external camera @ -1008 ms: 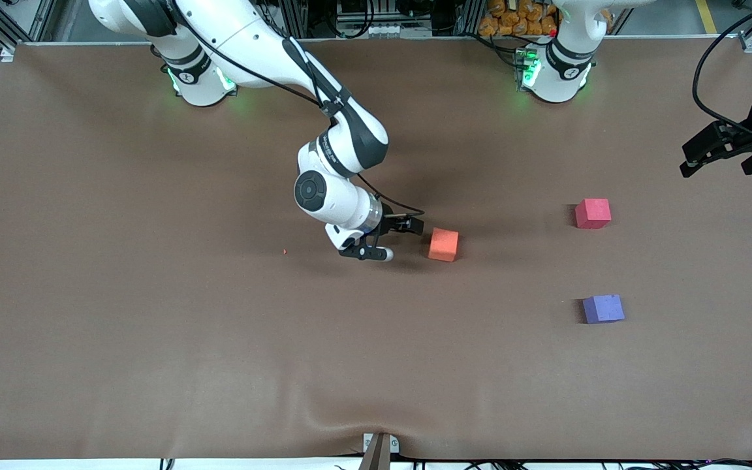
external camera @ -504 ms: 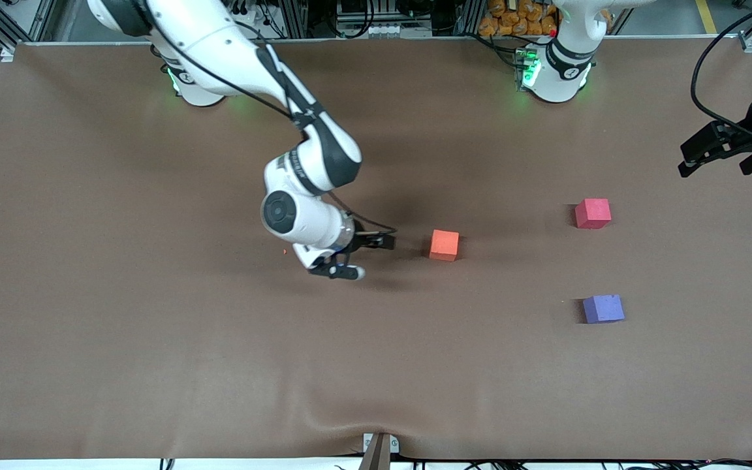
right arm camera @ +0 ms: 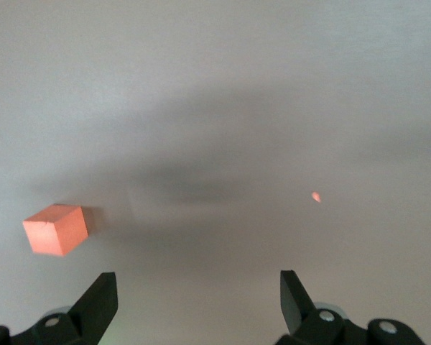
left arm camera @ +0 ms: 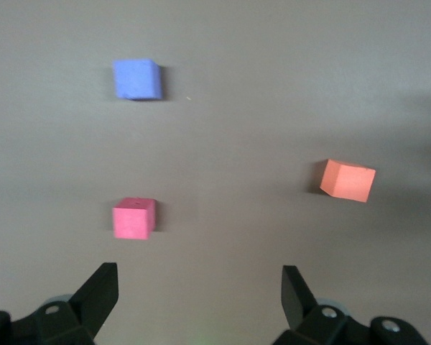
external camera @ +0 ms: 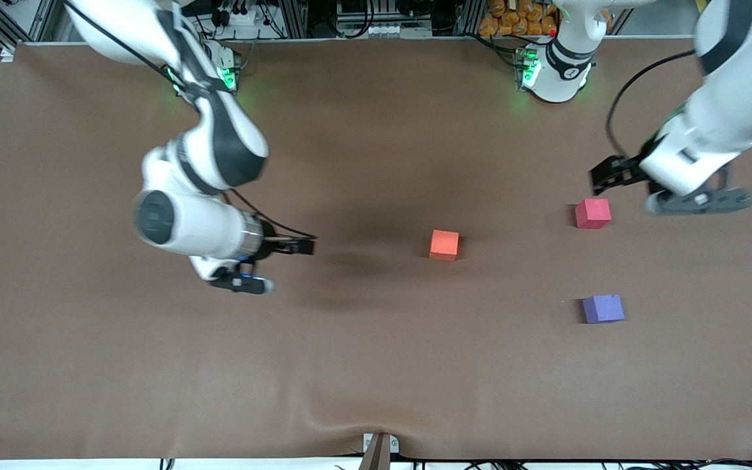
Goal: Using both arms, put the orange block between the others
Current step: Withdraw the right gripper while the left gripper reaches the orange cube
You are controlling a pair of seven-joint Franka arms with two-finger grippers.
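The orange block (external camera: 444,245) (left arm camera: 347,180) (right arm camera: 56,228) rests alone on the brown mat near the table's middle. Toward the left arm's end sit the others: a red-pink cube (external camera: 593,213) (left arm camera: 134,217) and, nearer the front camera, a purple-blue cube (external camera: 603,309) (left arm camera: 136,77). My right gripper (external camera: 288,266) (right arm camera: 199,291) hangs open and empty over bare mat, well off the orange block toward the right arm's end. My left gripper (external camera: 637,194) (left arm camera: 200,287) is open and empty, beside and above the red-pink cube.
A tiny orange speck (right arm camera: 315,196) lies on the mat under the right gripper. The mat (external camera: 376,365) has a wrinkle near its front edge, where a metal bracket (external camera: 379,449) sticks up. Cables and orange items (external camera: 513,19) sit past the back edge.
The right arm has drawn back from beside the orange block toward its own end of the table. The left arm has swung in from the table's edge to beside the red-pink cube. No cube moved.
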